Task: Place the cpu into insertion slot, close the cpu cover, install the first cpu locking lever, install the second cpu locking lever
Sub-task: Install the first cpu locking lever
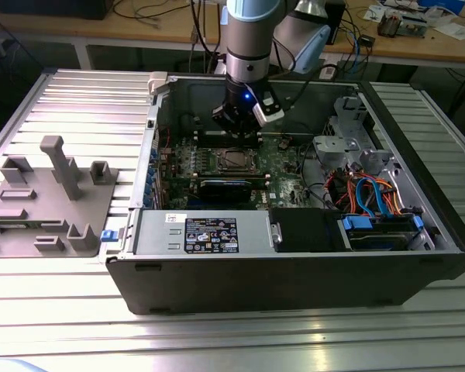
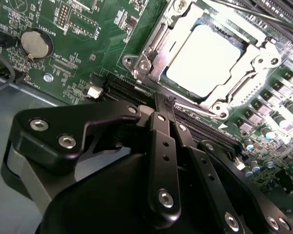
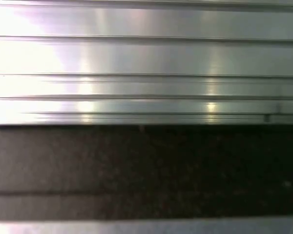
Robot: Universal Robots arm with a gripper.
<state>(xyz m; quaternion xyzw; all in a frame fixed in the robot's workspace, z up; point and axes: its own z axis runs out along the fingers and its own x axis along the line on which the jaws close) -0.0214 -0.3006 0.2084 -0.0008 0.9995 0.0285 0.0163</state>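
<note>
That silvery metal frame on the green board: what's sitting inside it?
The cpu, its bright metal top showing through the window of the cpu cover. The insertion slot beneath is covered by both.

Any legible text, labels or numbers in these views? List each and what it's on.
Black label on the grey power supply housing: print too small to read.
White sticker beside it: too small to read.
White lettering on the green circuit board, second wrist view: too blurred to read reliably.
cpu top: washed out by glare, no marking readable.
Nothing legible enough to quote.
</note>
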